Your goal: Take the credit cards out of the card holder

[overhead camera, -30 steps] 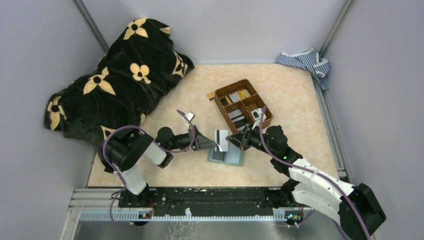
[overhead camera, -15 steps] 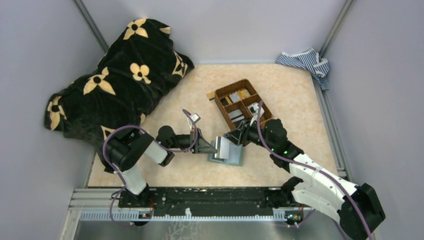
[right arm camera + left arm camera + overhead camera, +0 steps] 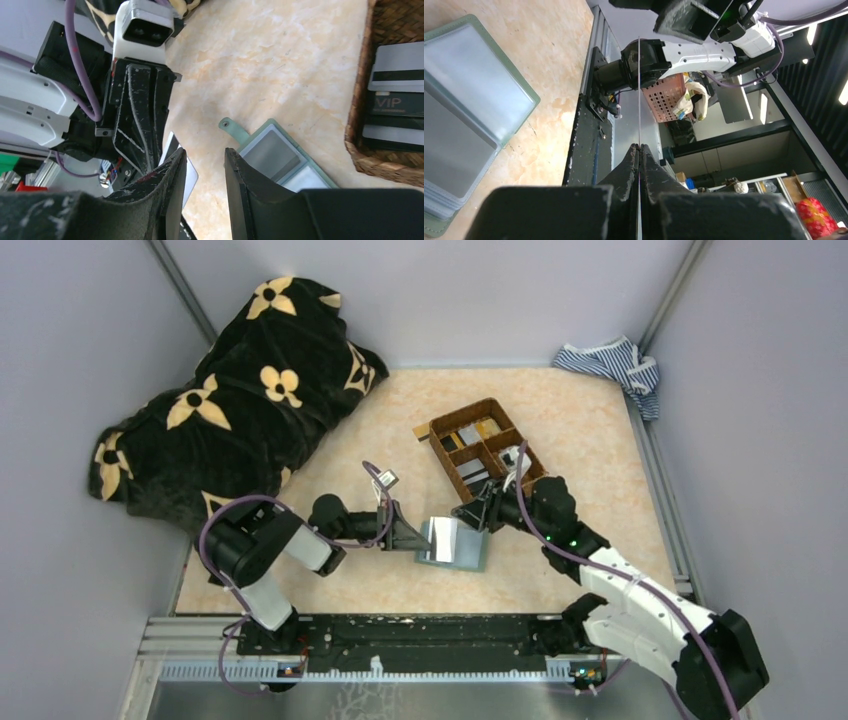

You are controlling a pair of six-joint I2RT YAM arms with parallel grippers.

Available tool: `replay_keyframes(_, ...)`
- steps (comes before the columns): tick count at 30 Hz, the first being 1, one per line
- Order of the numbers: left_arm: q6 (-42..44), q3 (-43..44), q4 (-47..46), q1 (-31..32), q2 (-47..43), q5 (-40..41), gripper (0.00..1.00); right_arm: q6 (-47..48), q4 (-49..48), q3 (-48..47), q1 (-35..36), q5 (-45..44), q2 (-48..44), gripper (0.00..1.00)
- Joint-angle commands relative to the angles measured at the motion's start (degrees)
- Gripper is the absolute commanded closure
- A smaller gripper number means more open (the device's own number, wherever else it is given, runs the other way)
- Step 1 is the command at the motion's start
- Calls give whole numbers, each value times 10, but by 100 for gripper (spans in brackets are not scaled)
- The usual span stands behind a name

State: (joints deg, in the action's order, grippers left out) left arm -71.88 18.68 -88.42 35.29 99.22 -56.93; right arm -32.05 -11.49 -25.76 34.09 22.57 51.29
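Left hand (image 3: 417,537) clenched on a thin, glossy pale card (image 3: 441,537) over the flat sage-green card holder (image 3: 474,558); right hand (image 3: 465,515) released, empty

Beige table (image 3: 590,450): green wallet (image 3: 470,556) lying open at centre; left gripper (image 3: 420,537) pinching a pale card (image 3: 441,536) over it; right gripper (image 3: 474,517) just beside; brown divided basket (image 3: 447,465) holding cards behind; black flowered blanket (image 3: 230,390) far left; striped cloth (image 3: 610,365) far right.
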Motion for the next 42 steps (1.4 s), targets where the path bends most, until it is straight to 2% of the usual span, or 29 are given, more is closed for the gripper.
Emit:
replay_keyframes(1, 27, -14, -141, 2, -22, 46, 100, -10, -20, 8, -15, -1, -42, 64)
replay_keyframes(22, 15, 43, -141, 7, 3, 76, 100, -91, -134, 77, -7, 51, -49, 63)
replay_keyframes(24, 16, 45, -140, 9, 6, 76, 100, -95, -143, 81, -6, 55, -49, 70)
replay_keyframes(28, 15, 46, -141, 11, 8, 73, 100, -82, -123, 79, -6, 42, -61, 96)
replay_keyframes(29, 15, 45, -141, 11, 9, 73, 100, -76, -115, 77, -6, 37, -63, 100)
replay_keyframes(30, 15, 43, -141, 10, 10, 72, 100, -70, -103, 71, -6, 31, -65, 100)
replay_keyframes(31, 15, 41, -141, 10, 11, 69, 98, -63, -90, 64, -6, 22, -65, 100)
replay_keyframes(34, 21, 23, -141, 8, 12, 80, 57, -40, -46, 35, -8, -12, -60, 100)
replay_keyframes(35, 26, 13, -140, 6, 12, 88, 47, -32, -28, 20, -10, -24, -54, 100)
replay_keyframes(37, 34, -6, -138, 0, 17, 101, 34, -6, 9, -16, -13, -57, -38, 100)
replay_keyframes(42, 58, -52, -141, -14, 31, 125, 30, 121, 82, -126, -15, -154, 26, 100)
